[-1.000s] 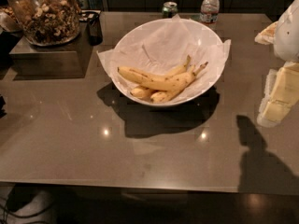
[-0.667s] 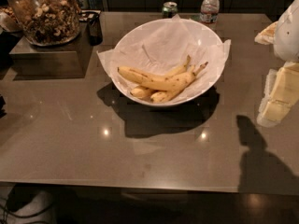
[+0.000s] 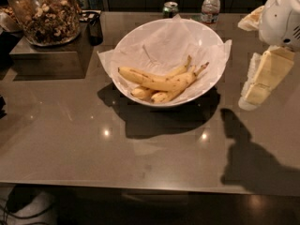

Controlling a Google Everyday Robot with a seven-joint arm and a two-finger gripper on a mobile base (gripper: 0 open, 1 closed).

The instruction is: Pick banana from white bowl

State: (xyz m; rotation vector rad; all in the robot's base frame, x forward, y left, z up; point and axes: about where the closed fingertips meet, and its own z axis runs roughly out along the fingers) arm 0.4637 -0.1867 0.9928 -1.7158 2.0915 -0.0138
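Observation:
The banana (image 3: 157, 81) is the longest of three; it lies across the front of the white bowl (image 3: 140, 36), on top of two slimmer bananas (image 3: 161, 96). The bowl is lined with crinkled white paper (image 3: 164, 43) that sticks out past the rim. It stands at the middle back of the grey table (image 3: 93, 139). My gripper (image 3: 251, 100) hangs at the right, pointing down and left, above the table. It is to the right of the bowl's rim, apart from the bowl, and holds nothing.
A glass jar of nuts (image 3: 44, 13) stands on a dark box (image 3: 47, 57) at the back left, with a dark cup (image 3: 95, 27) beside it. A can (image 3: 170, 8) and a small water bottle (image 3: 210, 6) stand behind the bowl.
My gripper has moved a little left and up, closer to the bowl's right side. The bowl and bananas have not moved.

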